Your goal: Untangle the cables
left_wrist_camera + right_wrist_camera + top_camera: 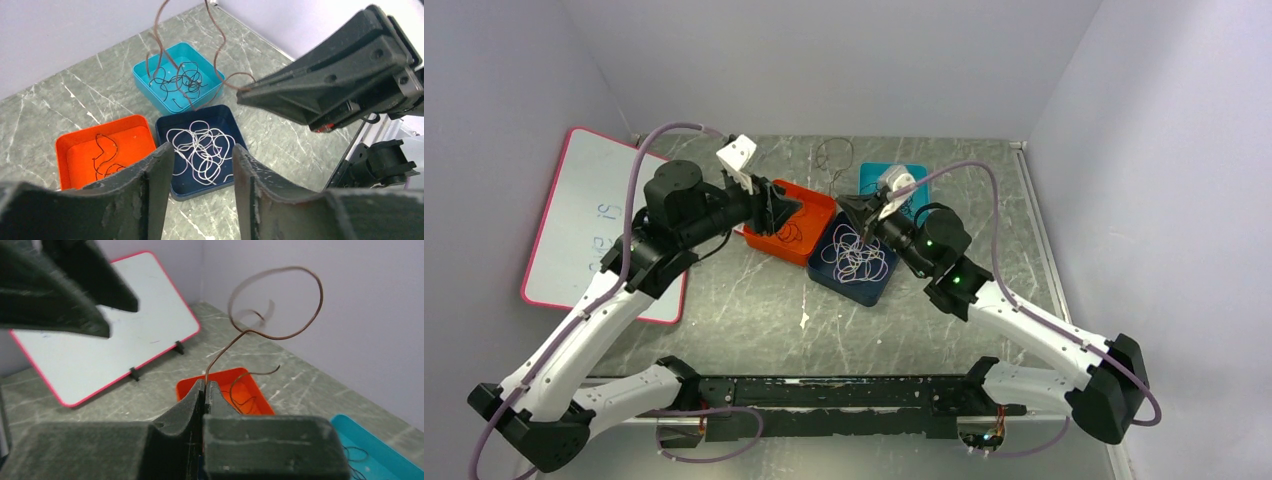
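My right gripper [205, 386] is shut on a thin brown-black cable [280, 335] and holds it up in the air; the cable curls in a loop above the jaws. From above, the right gripper [846, 204] is over the gap between the trays, and the cable [834, 178] rises behind it. In the left wrist view the held cable [217, 45] hangs in the air in front of the teal tray [145, 75] and its tangle of black cables [177, 82]. A white cable [200, 147] lies looped in the navy tray [167, 135]. My left gripper [202, 155] is open and empty above the orange tray [809, 250].
The orange tray [65, 145] holds one dark cable [105, 155]. A pink-edged whiteboard [584, 220] leans at the left wall. The three trays sit close together at mid-table. The two grippers [786, 208] are near each other. A metal rail [1039, 230] edges the table's right side.
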### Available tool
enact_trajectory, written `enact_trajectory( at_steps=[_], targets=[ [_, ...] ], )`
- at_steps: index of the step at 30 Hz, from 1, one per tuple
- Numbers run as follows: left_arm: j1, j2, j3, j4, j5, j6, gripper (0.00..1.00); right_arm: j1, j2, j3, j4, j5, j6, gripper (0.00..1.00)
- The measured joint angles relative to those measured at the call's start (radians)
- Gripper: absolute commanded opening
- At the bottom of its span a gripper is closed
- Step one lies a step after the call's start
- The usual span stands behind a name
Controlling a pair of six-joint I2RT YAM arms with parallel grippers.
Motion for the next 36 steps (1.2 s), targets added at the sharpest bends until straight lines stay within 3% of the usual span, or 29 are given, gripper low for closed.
enact_trajectory(
  at_steps=[5, 13, 22, 26, 36],
  targets=[
    [0.0, -0.027, -0.025, 0.022, -0.01, -0.018, 0.67, -0.003, 0.011, 0.087, -0.108, 0.129, -0.003, 0.0],
    [0.0, -0.04, -0.069, 0.023, -0.064, -0.038, 0.7, -0.059, 0.092, 0.169, -0.27, 0.227, -0.086, 0.0],
    [0.0, -0.023, -0.156, 0.021, -0.098, -0.061, 0.77, -0.294, 0.214, 0.256, -0.417, 0.159, -0.069, 0.0],
    [0.0, -0.023, -0.202, 0.026, -0.107, -0.068, 0.82, -0.343, 0.266, 0.273, -0.433, 0.126, -0.06, 0.0],
    [0.0, -0.031, -0.305, 0.031, -0.151, -0.082, 0.82, -0.404, 0.453, 0.404, -0.493, 0.071, -0.017, 0.0]
  ],
)
